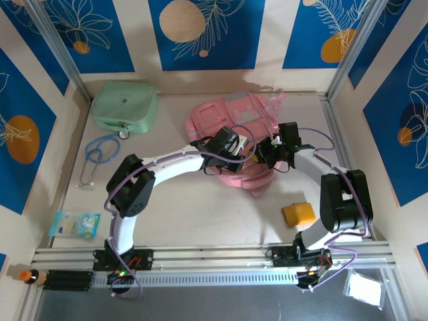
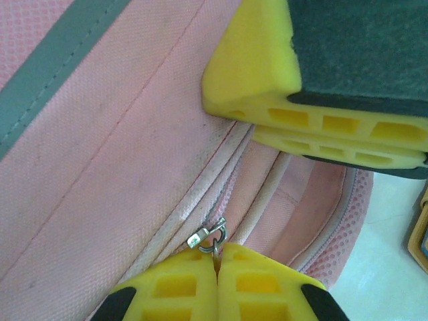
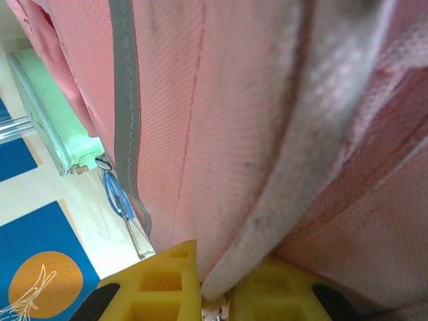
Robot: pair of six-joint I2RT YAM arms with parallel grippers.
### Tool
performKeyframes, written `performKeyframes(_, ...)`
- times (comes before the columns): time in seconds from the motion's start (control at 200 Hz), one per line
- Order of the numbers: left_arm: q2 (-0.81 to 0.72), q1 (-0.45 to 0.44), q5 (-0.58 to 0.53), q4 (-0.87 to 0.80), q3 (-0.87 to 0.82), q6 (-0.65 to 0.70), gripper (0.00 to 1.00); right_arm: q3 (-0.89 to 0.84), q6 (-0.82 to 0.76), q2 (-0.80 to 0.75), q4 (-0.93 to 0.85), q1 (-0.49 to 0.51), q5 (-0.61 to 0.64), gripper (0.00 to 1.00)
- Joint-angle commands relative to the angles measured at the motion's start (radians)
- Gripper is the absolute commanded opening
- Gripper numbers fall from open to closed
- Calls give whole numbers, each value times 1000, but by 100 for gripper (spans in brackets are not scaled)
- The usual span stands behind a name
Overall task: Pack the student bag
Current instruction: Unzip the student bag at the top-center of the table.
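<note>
1. Top: pink student bag [image 1: 234, 110] lies far-centre on the table [image 1: 200, 214]; my left gripper [image 1: 246, 148] and right gripper [image 1: 263, 154] meet at its near edge.
2. Left wrist: my left fingers [image 2: 180, 287] are clenched on the zipper pull [image 2: 210, 235].
3. Right wrist: my right fingers [image 3: 167, 281] pinch the bag's pale zip edge [image 3: 294, 174].

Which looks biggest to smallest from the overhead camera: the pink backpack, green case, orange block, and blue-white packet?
1. pink backpack, even though it is partly covered
2. mint-green case
3. blue-white packet
4. orange block, only a little smaller than the packet
</note>
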Motion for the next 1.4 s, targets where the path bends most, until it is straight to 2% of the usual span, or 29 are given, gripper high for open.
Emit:
performKeyframes(0.0, -59, 35, -39, -44, -41, 22, 0, 27, -42, -34, -50, -23, 32, 9)
performKeyframes(0.285, -138, 115, -45, -68, -158, 45, 0, 31, -76, -60, -86, -32, 48, 8)
performKeyframes(0.56, -170, 206, -18, -104, -209, 123, 0, 39, -114, -65, -113, -31, 52, 7)
performKeyframes(0.795, -126, 266, 23, -81, -157, 130, 0, 72, -171, -38, -124, -10, 18, 7)
performKeyframes(0.925, -113, 266, -4, -74, -127, 113, 0, 117, -232, 9, -133, 20, -38, 7)
performKeyframes(1.03, -160, 272, -46, -42, -187, 96, 0, 155, -263, 60, -139, 50, -67, 7)
performKeyframes(1.225, -283, 292, -55, -48, -339, 127, 0, 224, -311, 129, -144, 99, -106, 8)
performKeyframes(1.3, -318, 298, -65, -54, -378, 133, 0, 246, -352, 124, -195, 110, -86, 13)
performKeyframes(1.355, -336, 299, -76, -53, -392, 134, 0, 257, -380, 107, -239, 114, -61, 25)
performKeyframes(1.39, -343, 299, -85, -53, -394, 137, 12, 253, -392, 89, -259, 112, -58, 31)
